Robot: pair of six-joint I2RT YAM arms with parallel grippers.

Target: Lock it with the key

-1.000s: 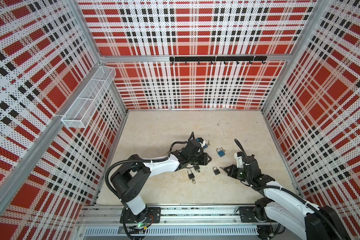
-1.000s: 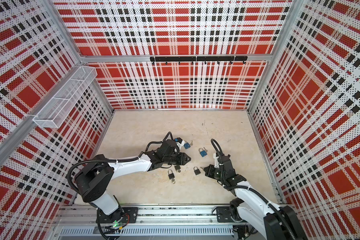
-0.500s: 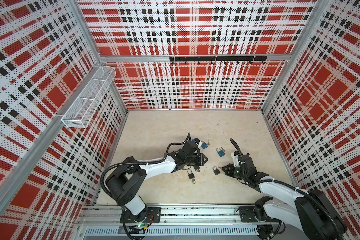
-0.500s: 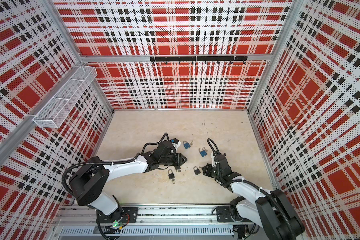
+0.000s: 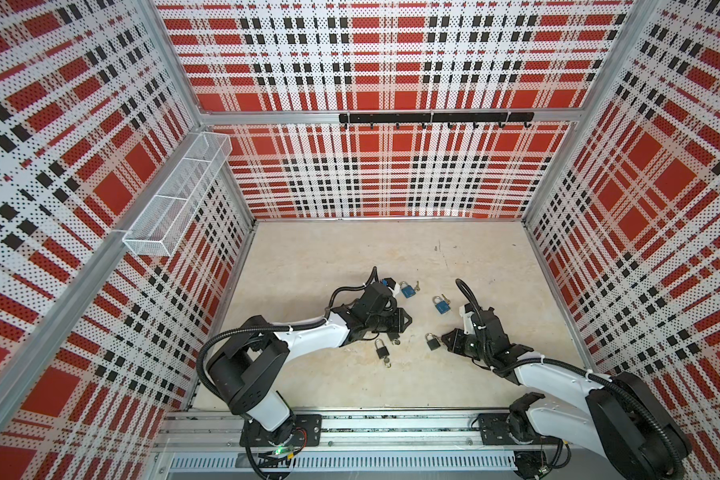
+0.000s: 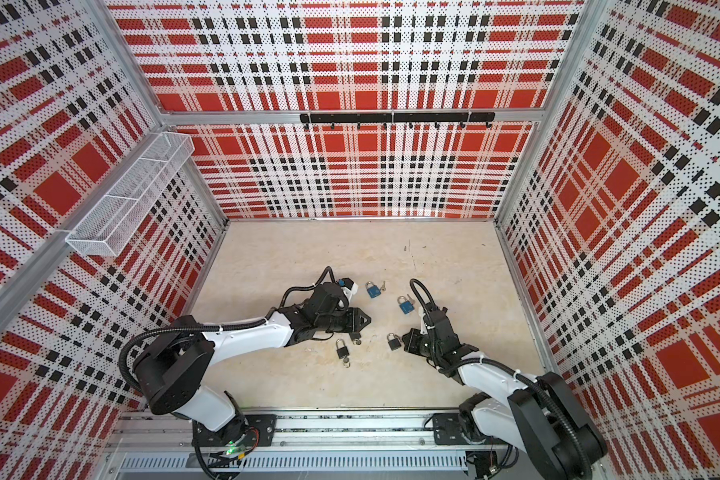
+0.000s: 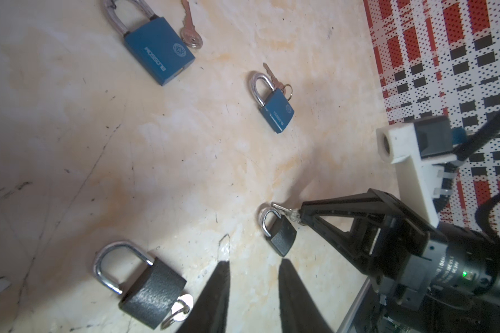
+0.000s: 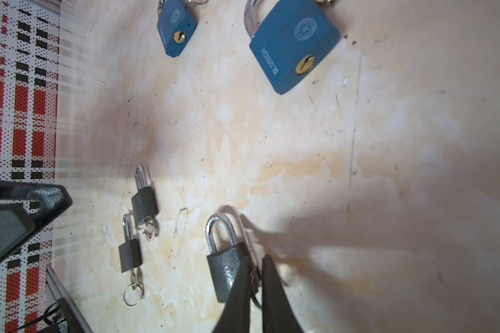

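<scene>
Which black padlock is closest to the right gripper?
The lone black padlock beside the right gripper; the other two black padlocks lie together nearer the left gripper.

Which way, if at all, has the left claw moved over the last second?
Yes. The left claw has pulled back leftward, toward its base, uncovering the blue padlock it partly hid.

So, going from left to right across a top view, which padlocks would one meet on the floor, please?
Two black padlocks → left blue padlock → lone black padlock → right blue padlock.
</scene>
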